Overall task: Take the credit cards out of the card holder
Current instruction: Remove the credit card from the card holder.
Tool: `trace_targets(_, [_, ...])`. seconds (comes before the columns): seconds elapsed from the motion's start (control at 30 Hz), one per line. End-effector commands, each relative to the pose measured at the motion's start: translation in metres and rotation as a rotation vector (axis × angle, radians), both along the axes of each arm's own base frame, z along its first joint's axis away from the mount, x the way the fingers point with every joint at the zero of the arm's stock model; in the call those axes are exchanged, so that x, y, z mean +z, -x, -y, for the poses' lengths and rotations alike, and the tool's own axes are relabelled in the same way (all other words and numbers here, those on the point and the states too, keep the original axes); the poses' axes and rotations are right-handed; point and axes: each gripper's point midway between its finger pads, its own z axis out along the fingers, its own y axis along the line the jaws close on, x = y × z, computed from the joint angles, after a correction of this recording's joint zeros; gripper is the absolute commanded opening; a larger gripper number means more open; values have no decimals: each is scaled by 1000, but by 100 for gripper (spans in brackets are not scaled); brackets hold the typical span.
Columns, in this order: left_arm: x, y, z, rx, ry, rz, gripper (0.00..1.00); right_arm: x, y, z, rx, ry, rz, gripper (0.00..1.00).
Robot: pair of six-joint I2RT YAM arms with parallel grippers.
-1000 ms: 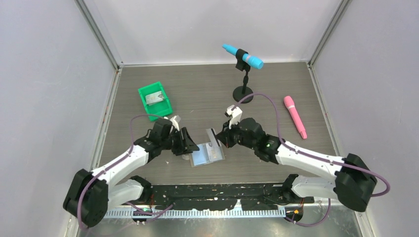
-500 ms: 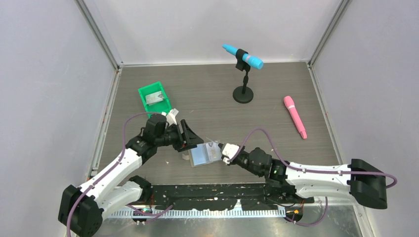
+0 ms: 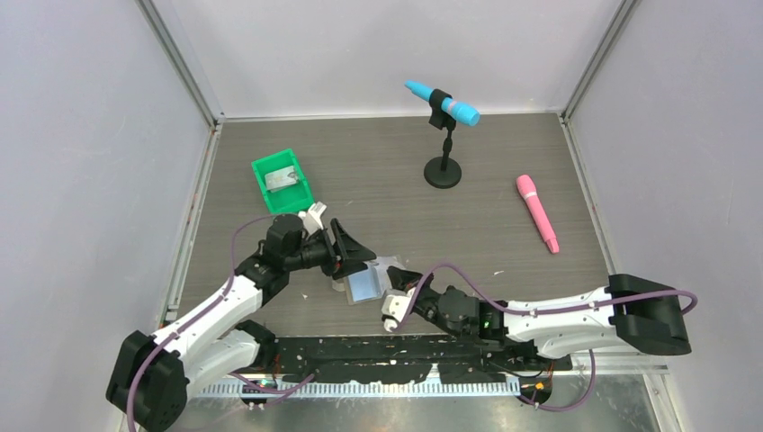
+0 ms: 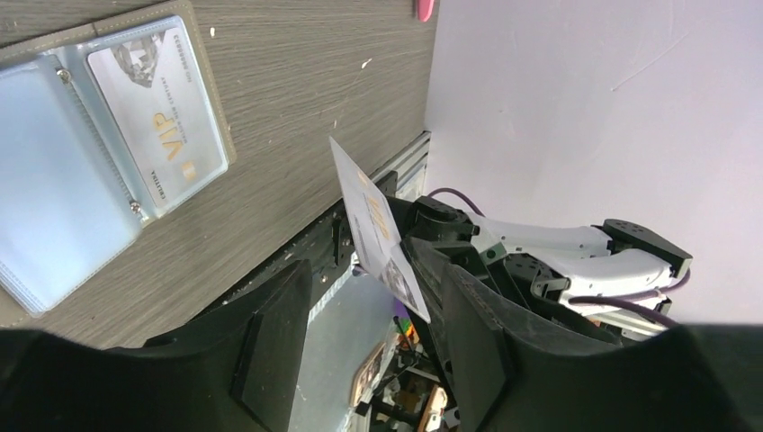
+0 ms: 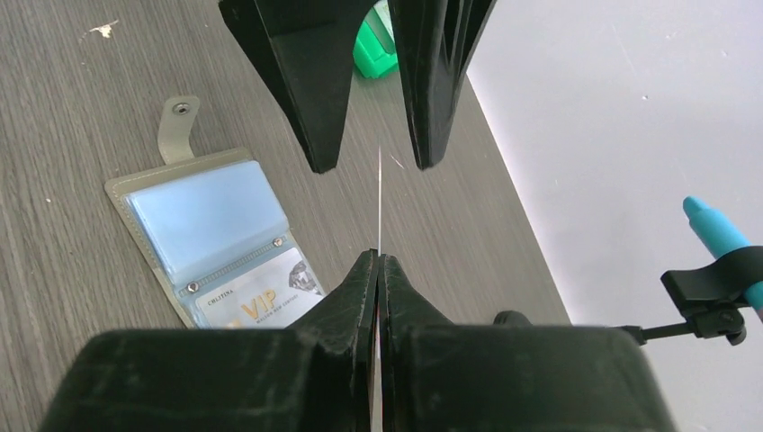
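While pale walls [image 3: 90,180] box the grey wood-grain tabletop [image 3: 378,171], right fingers [image 5: 355,292] pinch a thin credit card [image 4: 378,236] — left fingers [image 4: 270,346] gape open.

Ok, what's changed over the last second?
The right gripper, shut on a card, has swung back from the card holder toward the near edge, bringing the card with it. The left gripper has opened wider, and its fingers now stand either side of that card. The holder stays lying open, a VIP card still in its pocket.
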Motion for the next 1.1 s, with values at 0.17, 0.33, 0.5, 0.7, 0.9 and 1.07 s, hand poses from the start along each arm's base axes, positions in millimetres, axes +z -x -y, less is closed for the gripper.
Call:
trace_targets(0.17, [14, 0, 11, -25, 101, 23, 24, 33, 6, -15, -25, -49, 82, 5])
trace_targets(0.33, [17, 0, 11, -33, 101, 63, 0, 22, 11, -13, -10, -48, 34, 17])
trace_targets(0.5, [11, -2, 11, -68, 53, 151, 0, 19, 19, -5, 21, -103, -40, 44])
trace_targets(0.7, [-2, -6, 10, -102, 1, 248, 0, 20, 26, 6, 31, -197, -211, 53])
trace_targets(0.9, [-5, 0, 11, -185, -45, 283, 0, 27, 21, 15, 36, -269, -379, 54])
trace_targets(1.07, [-8, 8, 7, -255, -106, 311, 0, 46, 9, 17, 52, -284, -590, 54])
